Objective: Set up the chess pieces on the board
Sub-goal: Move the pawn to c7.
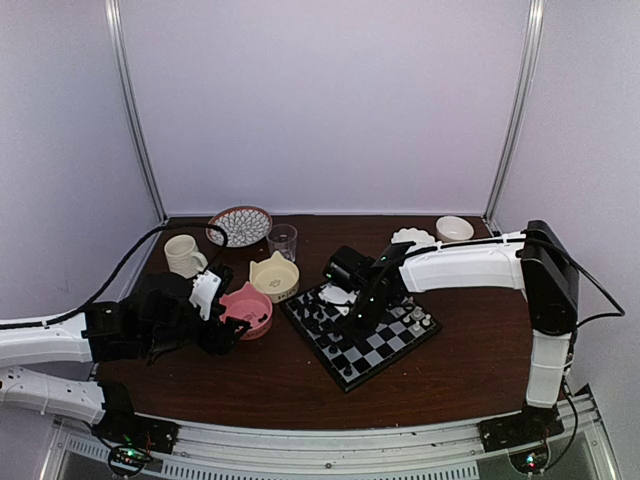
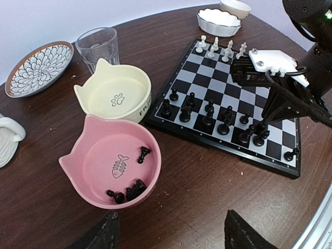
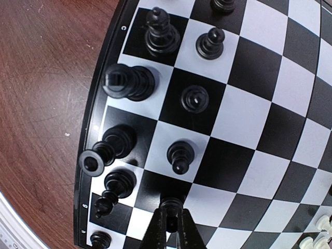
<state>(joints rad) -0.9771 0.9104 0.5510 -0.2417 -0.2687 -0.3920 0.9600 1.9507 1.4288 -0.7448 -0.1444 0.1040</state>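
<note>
Two robot arms reach over a dark wooden table (image 1: 300, 395), the right arm (image 1: 465, 265) stretched across the board (image 1: 398, 345) and the left arm (image 1: 40, 345) held low beside a pink cat-eared bowl (image 2: 96, 150). The board lies at an angle near the table's middle, just right of the pink bowl and of a cream bowl (image 2: 111, 96) marked with a paw print. Along the back stand a patterned plate (image 2: 36, 67), a mug (image 1: 183, 255), a clear glass (image 2: 98, 46), a white scalloped dish (image 2: 218, 21) and a small pale bowl (image 1: 454, 228). The left gripper (image 2: 171, 238) hangs in front of the pink bowl, fingers spread wide with nothing between them. The right gripper (image 3: 171, 228) points down at the board, fingers pinched narrow around a black piece (image 3: 170, 205). Most black chess pieces (image 2: 207, 111) stand in two rows along the board edge nearest the bowls; a few lie in the pink bowl. White chessmen (image 2: 215, 46) line the opposite edge
</note>
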